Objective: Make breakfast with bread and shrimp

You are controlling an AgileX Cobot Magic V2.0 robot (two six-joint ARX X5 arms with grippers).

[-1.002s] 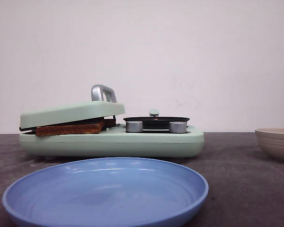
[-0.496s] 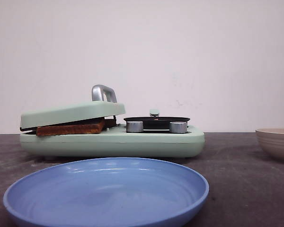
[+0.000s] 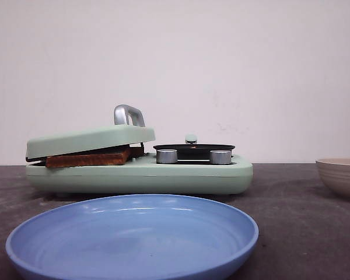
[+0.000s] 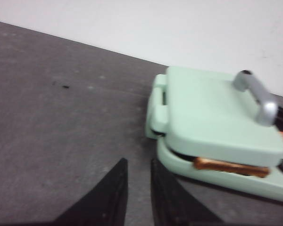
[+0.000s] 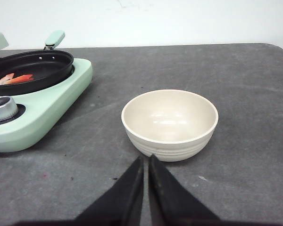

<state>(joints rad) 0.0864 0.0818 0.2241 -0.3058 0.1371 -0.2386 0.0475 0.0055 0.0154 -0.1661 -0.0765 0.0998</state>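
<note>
So here's my view: the mint green breakfast maker (image 3: 140, 172) sits on the dark counter (image 3: 291, 221), and the bread (image 3: 87, 158) is sandwiched in its left half, brown crust edge poking out under the tilted lid (image 3: 90, 140) with the silver handle (image 3: 128, 115) on top. From my left wrist I see that same crust sticking out of the gap, lid resting at a slant on it. The shrimp (image 5: 16, 78), a couple of pink-orange pieces, lie in the little black pan (image 5: 30, 70) on the right half of the machine, behind the two silver knobs (image 3: 167, 156). My left gripper (image 4: 137, 188) hangs over bare counter just beside the machine's hinge end, jaws only a narrow gap apart and holding nothing. My right gripper (image 5: 145, 181) points at the beige bowl (image 5: 170, 123), which looks empty, jaws pretty much pressed together, nothing between them. A blue plate (image 3: 131, 236) sits up front, nearest the camera, nothing on it
</note>
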